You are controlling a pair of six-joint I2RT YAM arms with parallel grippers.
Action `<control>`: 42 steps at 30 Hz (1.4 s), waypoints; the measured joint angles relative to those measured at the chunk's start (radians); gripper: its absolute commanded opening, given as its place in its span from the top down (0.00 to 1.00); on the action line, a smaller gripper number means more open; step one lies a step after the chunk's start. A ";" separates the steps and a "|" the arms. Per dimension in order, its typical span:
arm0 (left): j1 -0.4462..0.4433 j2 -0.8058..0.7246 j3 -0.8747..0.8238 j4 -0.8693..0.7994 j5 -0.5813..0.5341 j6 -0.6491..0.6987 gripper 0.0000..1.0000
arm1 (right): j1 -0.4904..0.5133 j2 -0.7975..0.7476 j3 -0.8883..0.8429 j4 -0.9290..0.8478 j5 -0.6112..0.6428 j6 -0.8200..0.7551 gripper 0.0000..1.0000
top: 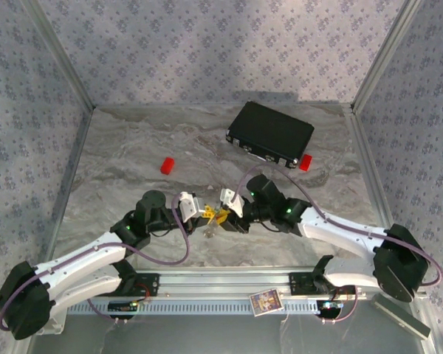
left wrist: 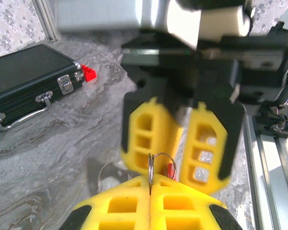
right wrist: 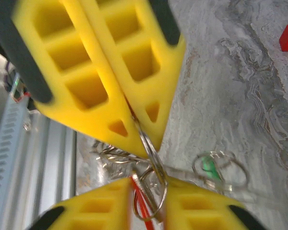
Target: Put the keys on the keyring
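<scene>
**Left gripper** [left wrist: 150, 184] [right wrist: 144, 143] [top: 204, 213]: yellow fingers pressed flat together, clenched on the keyring.

**Keyring** [left wrist: 150, 167] [right wrist: 151, 158]: thin silvery wire ring, pinched edge-on at the left fingertips. It is held well above the tabletop and juts into the gap of the opposing gripper.

**Right gripper** [right wrist: 149, 188] [left wrist: 175, 172] [top: 224, 215]: meets the left tip to tip over the near middle of the table. Jaws parted, one yellow finger on each side of the ring; the ring's free end sits in the gap. Whether either pad touches the wire cannot be told.

**Red key** [right wrist: 138, 203] [left wrist: 171, 170]: red sliver in the same gap, right beside the ring. Whether it is threaded on cannot be told.

**Green key** [right wrist: 209, 167]: hangs in the air just beside the right fingers; blurred.

**Silvery tangle** [right wrist: 110, 155]: pale keys or rings hanging in the air below the left fingertips, too blurred to make out.

**Tabletop** [top: 118, 147]: grey marbled surface, walled on three sides.

**Aluminium rail** [top: 221, 284]: runs along the near edge and carries both arm bases.

**Black case** [top: 271, 133] [left wrist: 24, 81]: closed, with silver latches and handle; far right of centre, well apart from the grippers.

**Right red block** [top: 305, 162] [left wrist: 89, 73]: touching or just beside the case's near corner.

**Left red block** [top: 167, 164]: alone on the tabletop, left of centre, beyond the left arm.
</scene>
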 measured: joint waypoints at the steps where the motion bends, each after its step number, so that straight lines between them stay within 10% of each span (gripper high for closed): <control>1: 0.000 0.000 0.000 0.000 0.002 0.000 1.00 | 0.000 0.003 0.000 -0.006 0.002 0.003 0.67; 29: 0.000 0.000 0.000 0.002 0.011 0.000 1.00 | -0.010 -0.126 -0.003 -0.040 0.050 0.000 0.68; 42: 0.000 0.000 0.000 0.002 0.019 0.000 1.00 | -0.019 -0.116 -0.003 -0.039 0.050 0.014 0.94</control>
